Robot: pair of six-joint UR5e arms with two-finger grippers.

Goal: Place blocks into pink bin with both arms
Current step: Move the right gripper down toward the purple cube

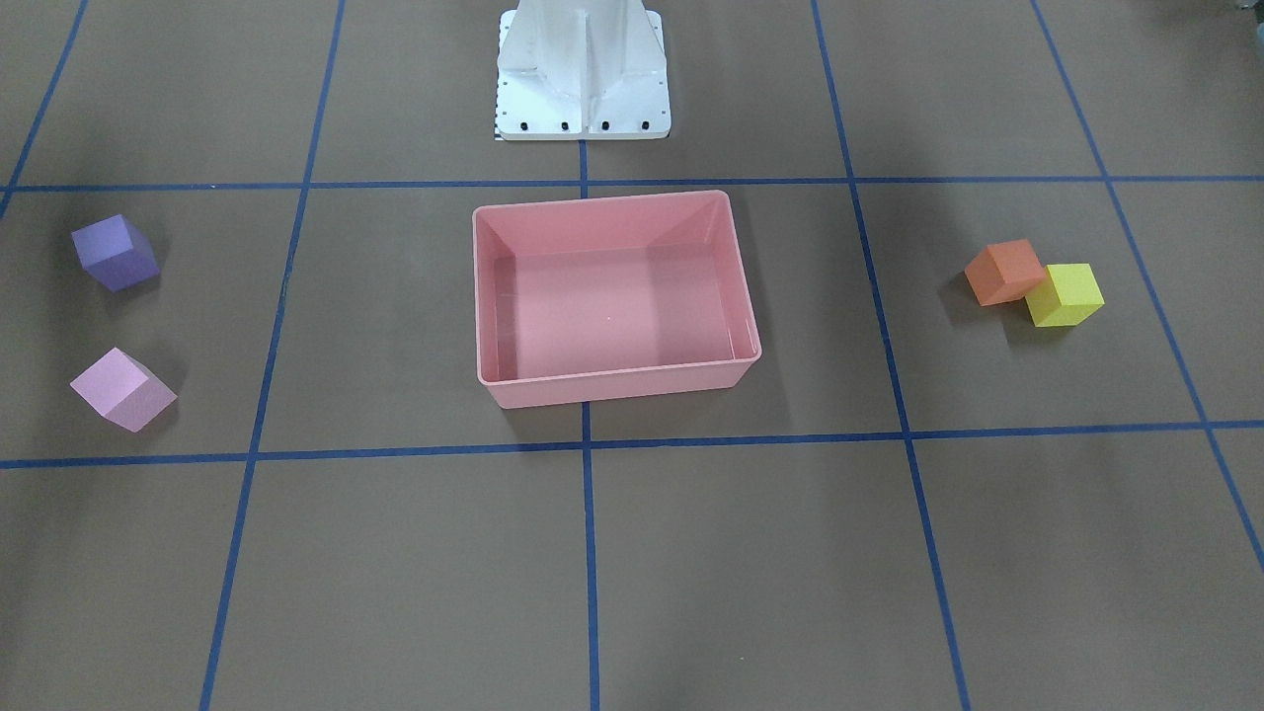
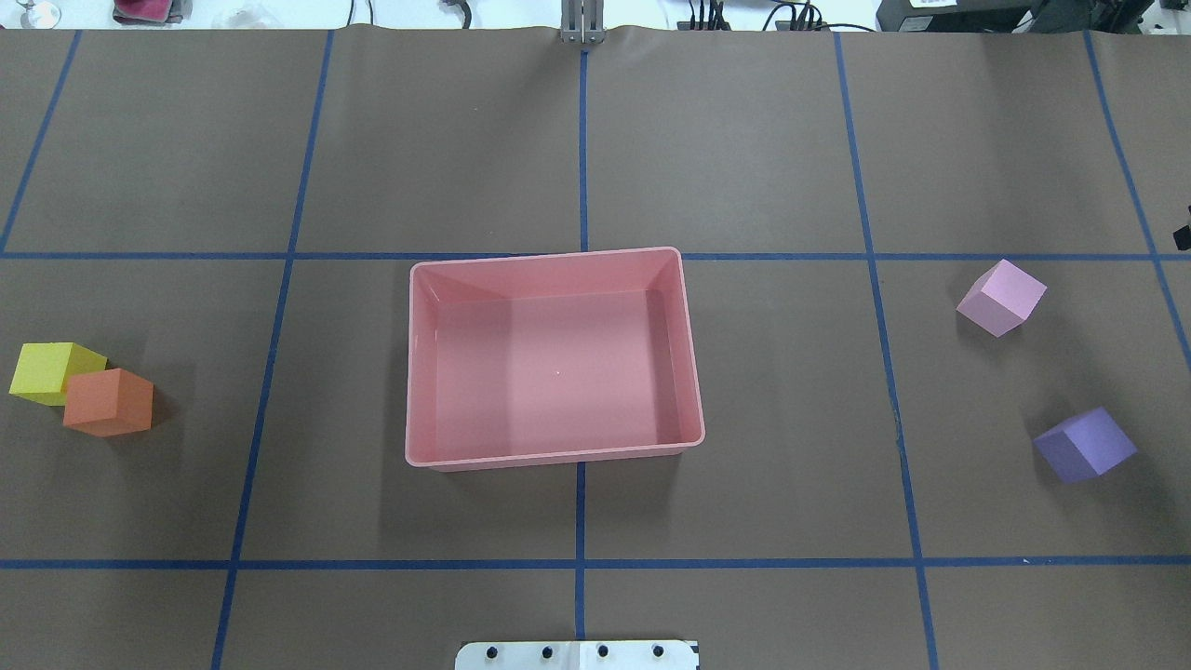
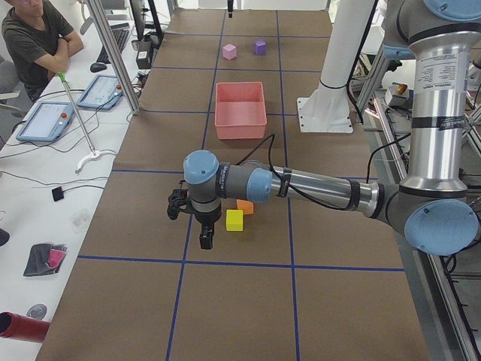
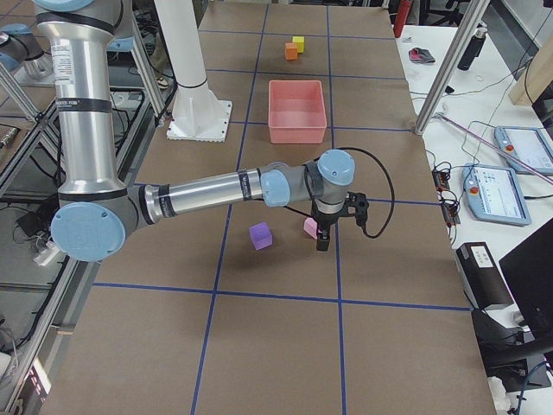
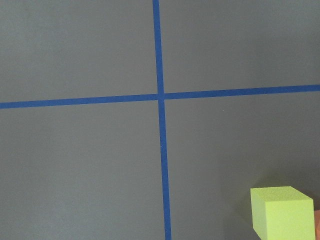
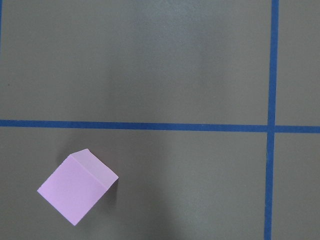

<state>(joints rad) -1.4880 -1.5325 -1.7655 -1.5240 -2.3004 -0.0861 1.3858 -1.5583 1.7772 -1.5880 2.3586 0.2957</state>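
Observation:
The pink bin [image 1: 612, 387] stands empty mid-table, also in the overhead view [image 2: 551, 456]. The orange block [image 2: 109, 402] and yellow block [image 2: 46, 372] touch at the robot's left. The light pink block [image 2: 1001, 297] and purple block [image 2: 1084, 444] lie apart at its right. My left gripper [image 3: 205, 239] hangs above the table just beside the yellow block [image 3: 234, 219]. My right gripper [image 4: 322, 240] hangs next to the light pink block [image 4: 309, 228]. I cannot tell whether either is open or shut. The wrist views show the yellow block [image 5: 282, 213] and the light pink block [image 6: 77, 186].
The white base pedestal [image 1: 583, 89] stands behind the bin. Blue tape lines grid the brown table. A seated person [image 3: 34, 41] and tablets [image 3: 45, 120] are on a side bench, beyond metal posts [image 3: 113, 53].

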